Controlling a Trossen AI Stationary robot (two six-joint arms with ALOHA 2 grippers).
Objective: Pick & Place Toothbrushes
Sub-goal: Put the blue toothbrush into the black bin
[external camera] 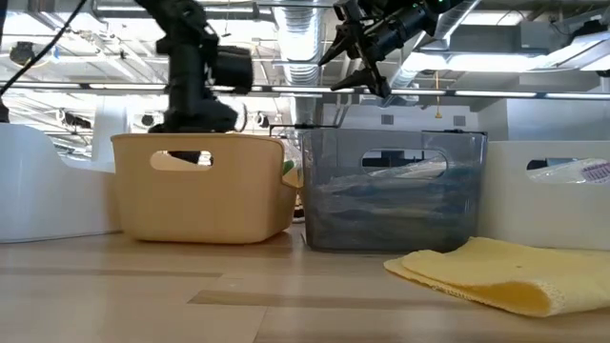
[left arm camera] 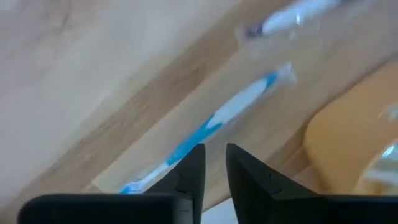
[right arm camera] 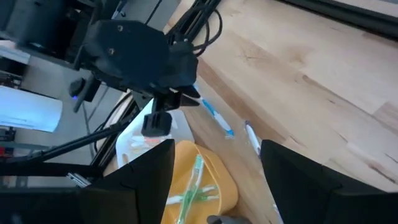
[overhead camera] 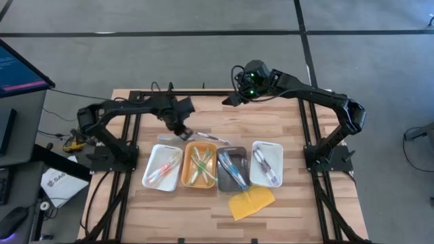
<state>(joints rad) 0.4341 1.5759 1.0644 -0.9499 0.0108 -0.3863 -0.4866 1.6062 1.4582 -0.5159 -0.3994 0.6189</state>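
A blue and white toothbrush [left arm camera: 230, 112] lies flat on the bare wood behind the left white tray; it also shows in the high view [overhead camera: 201, 137] and the right wrist view [right arm camera: 217, 119]. A second, whitish toothbrush [left arm camera: 289, 15] lies just beyond it. My left gripper [left arm camera: 214, 168] hangs low over the first one with only a narrow gap between its fingers, and the handle runs past one fingertip, not through the gap. More toothbrushes lie in the trays [overhead camera: 199, 163]. My right gripper [right arm camera: 217, 186] is partly open and raised over the table's far side [overhead camera: 232, 99]. My left gripper comes from above with one fingertip [left arm camera: 189, 163] over the lower handle of the blue and white toothbrush [left arm camera: 177, 152], which lies flat on the table. I cannot tell whether the finger touches it.
A row of trays stands across the table's middle: white [overhead camera: 150, 177], orange, grey [overhead camera: 224, 181] and white [overhead camera: 256, 177]. A yellow cloth pad [overhead camera: 251, 202] lies near the front edge. Bare wood extends behind the trays, and a monitor [overhead camera: 17, 71] stands off the table's left.
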